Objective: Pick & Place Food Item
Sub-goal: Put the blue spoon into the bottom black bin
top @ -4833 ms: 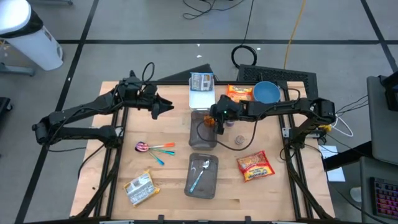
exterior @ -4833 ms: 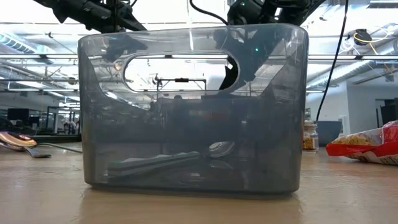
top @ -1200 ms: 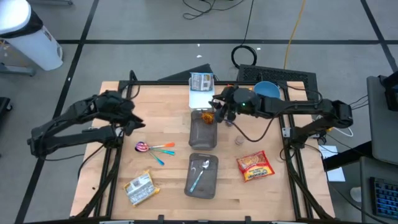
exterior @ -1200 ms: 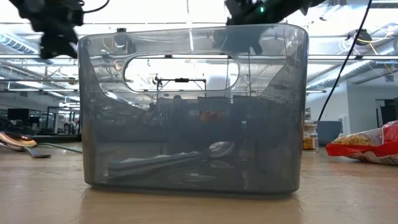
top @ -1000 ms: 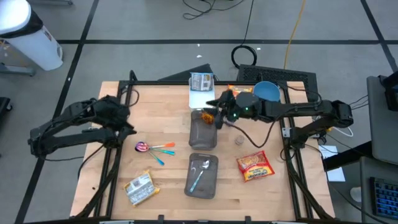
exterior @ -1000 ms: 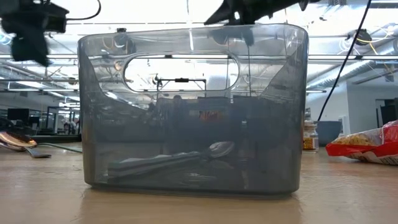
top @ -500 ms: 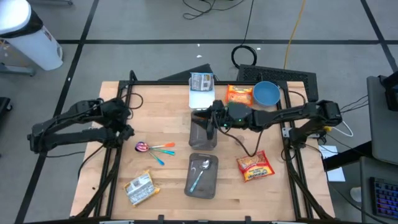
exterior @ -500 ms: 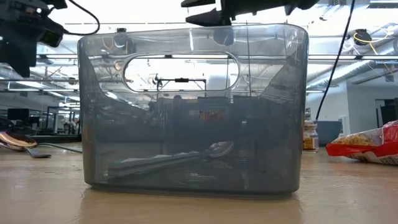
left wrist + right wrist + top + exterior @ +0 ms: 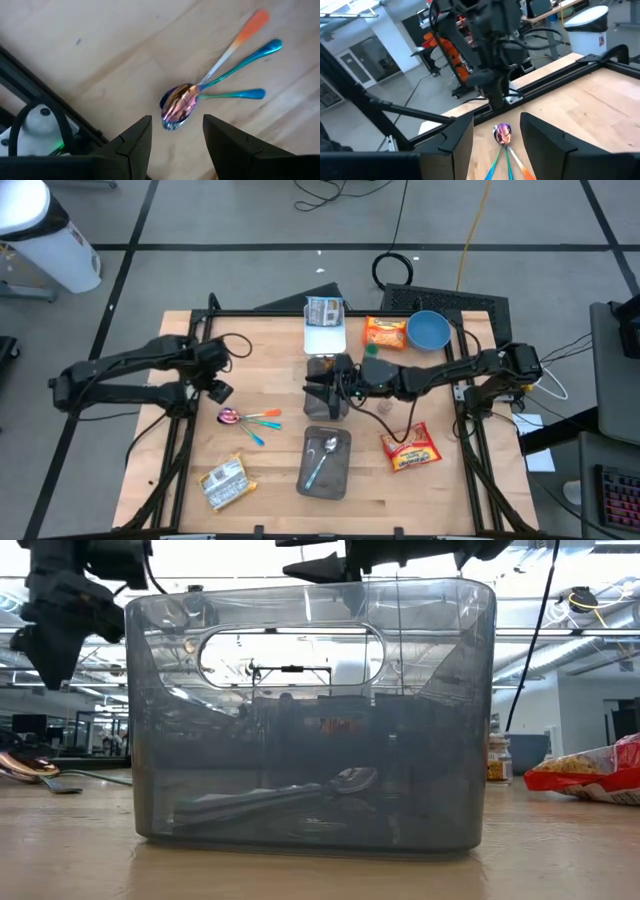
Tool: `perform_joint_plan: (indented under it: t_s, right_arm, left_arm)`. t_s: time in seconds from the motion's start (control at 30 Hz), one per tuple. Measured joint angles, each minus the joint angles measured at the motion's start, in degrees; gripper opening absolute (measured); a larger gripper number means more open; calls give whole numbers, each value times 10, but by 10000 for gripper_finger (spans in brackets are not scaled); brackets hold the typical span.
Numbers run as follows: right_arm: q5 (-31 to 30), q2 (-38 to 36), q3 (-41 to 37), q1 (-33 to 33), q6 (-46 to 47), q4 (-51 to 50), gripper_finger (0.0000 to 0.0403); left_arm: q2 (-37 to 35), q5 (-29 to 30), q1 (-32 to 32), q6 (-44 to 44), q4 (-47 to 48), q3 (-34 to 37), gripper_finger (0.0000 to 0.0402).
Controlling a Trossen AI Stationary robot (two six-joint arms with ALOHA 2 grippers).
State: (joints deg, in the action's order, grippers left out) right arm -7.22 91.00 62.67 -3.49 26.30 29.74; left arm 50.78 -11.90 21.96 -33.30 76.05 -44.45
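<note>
Food packets lie flat on the table: an orange one (image 9: 385, 332) at the far side, a red one (image 9: 410, 447) near right, a silvery one (image 9: 225, 483) near left, and a blue-white one (image 9: 324, 310) on a white container. My left gripper (image 9: 217, 389) points down, open, over the bowls of three coloured spoons (image 9: 177, 102), its fingers apart from them on either side. My right gripper (image 9: 312, 388) points level toward the table's left, above a grey bin (image 9: 327, 408), open with nothing between its fingers (image 9: 462, 135).
A grey tray (image 9: 325, 463) with a metal spoon lies near the front middle and fills the low view (image 9: 310, 710). A blue bowl (image 9: 428, 330) stands at the far right. Black frame rails (image 9: 185, 440) run along both table sides.
My left gripper has come toward the table's left and near edge and gone down, tipping to point down over the spoons. My right gripper has travelled toward the table's left and near edge, from beside the white container to above the grey bin. Only the right one has opened.
</note>
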Motion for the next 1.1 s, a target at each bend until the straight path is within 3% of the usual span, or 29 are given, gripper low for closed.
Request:
perform_joint_plan:
  t_s: [0.27,0.5,0.77,1.1]
  right_arm:
    - [7,0,0,-8,0,-28,157]
    - [62,0,0,-8,0,-43,152]
    - [61,0,0,-6,-1,-49,152]
    - [59,0,0,-3,-15,-48,150]
  left_arm:
    - [56,3,0,-11,-44,24,186]
    - [62,-71,-29,-74,-150,120,186]
    - [62,-61,-92,-131,-166,144,186]
    - [62,-16,-125,-191,-182,144,186]
